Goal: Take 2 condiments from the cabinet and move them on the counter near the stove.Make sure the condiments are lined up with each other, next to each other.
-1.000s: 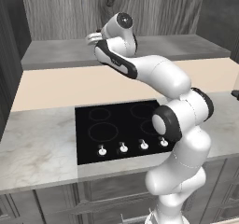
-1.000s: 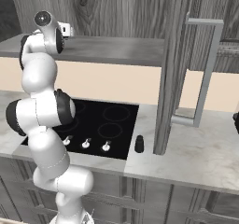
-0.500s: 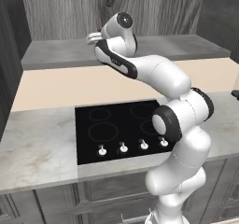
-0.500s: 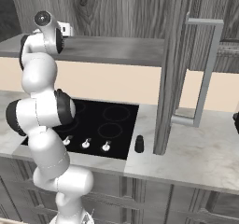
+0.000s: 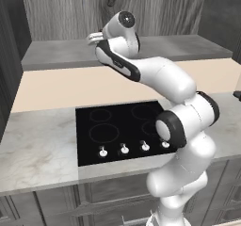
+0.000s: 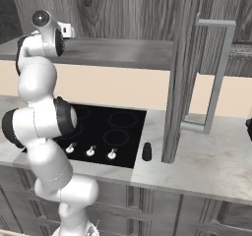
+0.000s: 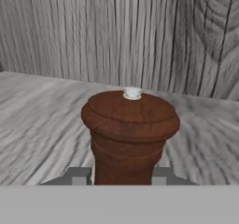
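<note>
Gripper (image 7: 122, 175) clamped on the reddish-brown pepper mill (image 7: 130, 134) low on its neck, mill standing upright on the cabinet (image 7: 42, 129) shelf — lift straight up before retracting, keep it vertical, then carry toward the black shaker (image 6: 146, 151) beside the stove (image 6: 110, 129).

Rendered kitchen, black stove (image 5: 123, 131) with knobs, marbled counter (image 5: 35, 152), grey wood-grain cabinet (image 6: 123, 14)

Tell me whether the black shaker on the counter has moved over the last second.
No. In the right base view the black shaker stands where it did, on the counter just right of the stove, beside the open cabinet door.
</note>
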